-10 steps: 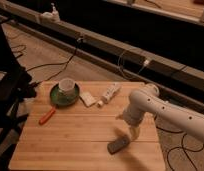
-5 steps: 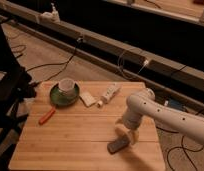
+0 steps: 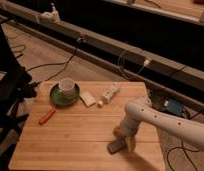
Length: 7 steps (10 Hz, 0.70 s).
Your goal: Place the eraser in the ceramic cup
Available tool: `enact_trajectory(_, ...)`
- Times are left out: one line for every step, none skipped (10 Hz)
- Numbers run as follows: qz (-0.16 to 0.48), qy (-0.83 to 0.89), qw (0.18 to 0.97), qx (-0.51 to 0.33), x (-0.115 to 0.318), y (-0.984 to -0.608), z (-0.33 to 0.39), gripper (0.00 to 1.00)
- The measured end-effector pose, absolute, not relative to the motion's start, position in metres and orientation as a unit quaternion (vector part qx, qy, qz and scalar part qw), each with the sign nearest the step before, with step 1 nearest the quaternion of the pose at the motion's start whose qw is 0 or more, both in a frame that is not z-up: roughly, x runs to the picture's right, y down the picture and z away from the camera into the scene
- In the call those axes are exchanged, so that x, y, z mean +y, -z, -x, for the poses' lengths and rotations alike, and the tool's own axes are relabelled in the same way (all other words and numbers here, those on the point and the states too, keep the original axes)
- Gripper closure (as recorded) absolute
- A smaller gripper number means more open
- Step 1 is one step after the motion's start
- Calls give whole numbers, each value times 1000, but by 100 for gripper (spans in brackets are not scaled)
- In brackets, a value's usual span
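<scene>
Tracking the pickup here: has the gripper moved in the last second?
Yes. The gripper has come down toward the eraser, which lies unmoved near the front edge of the wooden table.

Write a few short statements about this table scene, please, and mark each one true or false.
1. The ceramic cup stands on the green dish. True.
2. The tool is low over the table, right at the eraser. True.
3. The eraser lies inside the ceramic cup. False: it lies on the table, well apart from the cup.
4. The cream block lies between the green dish and the white bar. True.
5. The orange-handled object lies beyond the white bar, towards the arm. False: it lies at the other end of the table, in front of the green dish.
</scene>
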State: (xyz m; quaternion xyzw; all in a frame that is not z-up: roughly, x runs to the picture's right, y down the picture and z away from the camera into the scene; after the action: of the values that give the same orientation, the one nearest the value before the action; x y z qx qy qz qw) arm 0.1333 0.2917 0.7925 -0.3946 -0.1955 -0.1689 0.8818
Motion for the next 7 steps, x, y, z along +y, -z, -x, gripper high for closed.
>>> enact_trajectory(393,164,883,-199,296,-794,-133,31)
enact_trajectory(385,163,887,-195,295,-796,-134,44)
enact_trajectory(378,166,891,-190,292,-797,-135,53)
enact_trajectory(370,170,894,-186,287,-797,-133,62)
enact_trajectory(362,170,900,-175,282,-797,-138,74)
enact_trajectory(356,169,904,-165,277,-797,-141,82)
enact_trajectory(350,165,910,-150,273,-797,-147,92)
